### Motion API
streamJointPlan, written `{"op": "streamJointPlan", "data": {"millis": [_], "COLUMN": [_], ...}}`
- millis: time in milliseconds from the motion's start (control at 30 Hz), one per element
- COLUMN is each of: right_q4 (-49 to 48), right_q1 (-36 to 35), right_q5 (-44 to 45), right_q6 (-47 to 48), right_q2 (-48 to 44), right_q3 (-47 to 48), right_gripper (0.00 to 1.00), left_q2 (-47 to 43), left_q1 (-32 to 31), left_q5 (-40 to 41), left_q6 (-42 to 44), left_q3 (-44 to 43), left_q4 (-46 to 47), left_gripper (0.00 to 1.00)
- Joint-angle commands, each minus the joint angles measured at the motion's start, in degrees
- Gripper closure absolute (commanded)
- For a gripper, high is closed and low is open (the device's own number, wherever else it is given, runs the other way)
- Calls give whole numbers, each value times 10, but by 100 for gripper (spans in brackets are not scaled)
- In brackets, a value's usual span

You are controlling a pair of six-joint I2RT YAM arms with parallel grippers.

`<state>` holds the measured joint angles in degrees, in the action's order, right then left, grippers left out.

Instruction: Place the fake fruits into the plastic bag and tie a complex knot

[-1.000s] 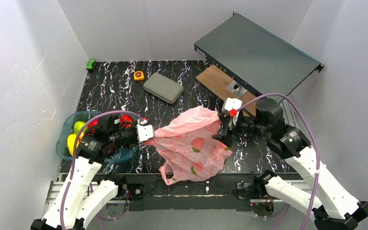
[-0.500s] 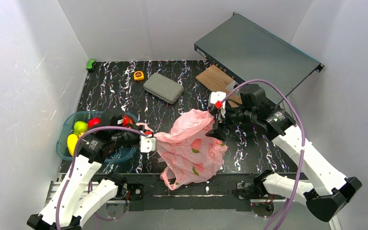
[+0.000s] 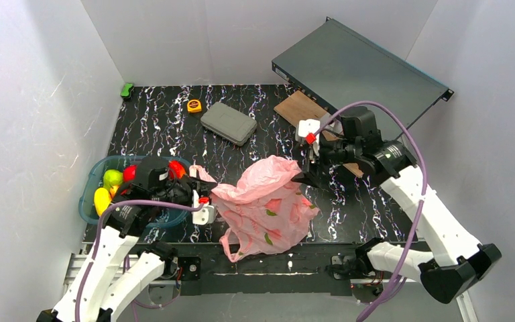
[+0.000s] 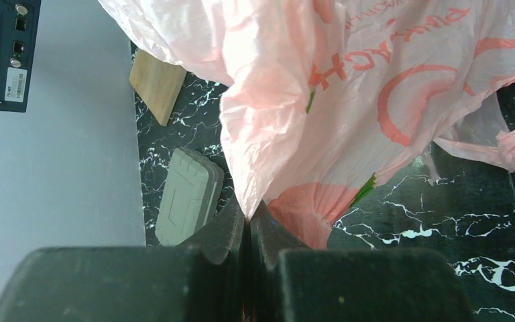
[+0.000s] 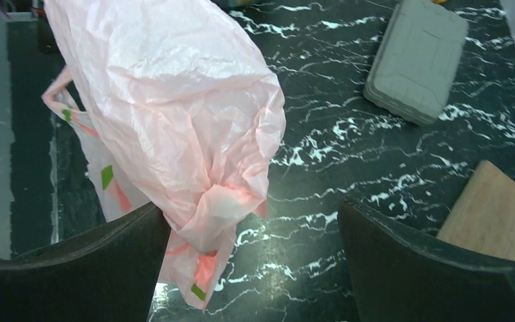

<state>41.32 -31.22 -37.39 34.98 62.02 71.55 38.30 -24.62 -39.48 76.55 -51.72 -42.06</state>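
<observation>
The pink plastic bag (image 3: 265, 204) hangs crumpled over the table's front middle. My left gripper (image 3: 209, 199) is shut on its left edge; in the left wrist view the jaws (image 4: 248, 213) pinch a fold of the bag (image 4: 349, 100). My right gripper (image 3: 306, 177) is open at the bag's upper right corner. In the right wrist view that corner (image 5: 208, 201) hangs between the wide-apart fingers (image 5: 94, 261), against the left one. The fruits sit in a teal tub (image 3: 90, 188): yellow-green (image 3: 112, 178), yellow (image 3: 100, 198) and red (image 3: 129, 173). No knot shows.
A grey case (image 3: 229, 123), a small yellow tape measure (image 3: 194, 105) and a green toy (image 3: 127, 89) lie at the back. A wooden board (image 3: 302, 111) and a dark rack unit (image 3: 359, 74) are at the back right. White walls enclose the table.
My right gripper stayed open by the bag's right corner; the bag has sagged. My left gripper turned, still holding the bag.
</observation>
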Motion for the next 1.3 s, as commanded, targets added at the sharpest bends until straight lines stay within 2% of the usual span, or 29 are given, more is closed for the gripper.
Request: {"op": "streamJointPlan", "data": {"millis": [0, 33, 67, 100, 167, 233, 267, 367, 500, 600, 633, 700, 767, 900, 1000, 1133, 1267], "right_q4": [19, 37, 60, 85, 125, 159, 165, 128, 78, 78, 85, 95, 96, 95, 81, 64, 53], "right_q1": [-30, -37, -43, -47, -47, -46, -42, 2, 26, 24, 22, 8, -14, -72, -102, -129, -139], "right_q5": [-64, -71, -76, -77, -74, -53, -32, 18, 57, 48, 43, 41, 47, 77, 104, 133, 127], "right_q6": [0, 6, 16, 28, 48, 60, 54, 22, 2, -26, -35, -51, -65, -86, -108, -139, -159], "right_q2": [41, 49, 59, 66, 74, 74, 69, 37, -4, -2, 6, 22, 35, 56, 66, 79, 79], "right_q3": [48, 55, 59, 64, 67, 76, 81, 79, 73, 85, 95, 112, 121, 143, 154, 172, 184], "right_gripper": [2, 3, 10, 21, 52, 94, 99, 99, 99, 99, 99, 99, 99, 99, 99, 99, 99], "left_q2": [13, 16, 16, 17, 15, 9, 7, 2, 8, 53, 72, 112, 151, 211, 249, 284, 303], "left_q1": [-3, -3, -3, -3, -3, -1, 5, 51, 114, 122, 122, 121, 117, 85, 12, -77, -113], "left_q5": [-25, -22, -16, -9, 14, 42, 60, 82, 86, 78, 49, -48, -116, -117, -87, -64, -14], "left_q6": [16, 13, 7, -4, -27, -70, -97, -151, -167, -203, -236, -301, -362, -417, -465, -555, -626], "left_q3": [-8, -10, -11, -11, -3, 11, 19, 46, 94, 59, 16, -90, -178, -293, -335, -329, -292], "left_q4": [28, 32, 37, 42, 51, 73, 82, 69, 24, -17, -31, -65, -67, -60, -54, -5, 79], "left_gripper": [100, 100, 100, 100, 100, 100, 100, 100, 100, 98, 82, 33, 4, 2, 2, 2, 2]}}
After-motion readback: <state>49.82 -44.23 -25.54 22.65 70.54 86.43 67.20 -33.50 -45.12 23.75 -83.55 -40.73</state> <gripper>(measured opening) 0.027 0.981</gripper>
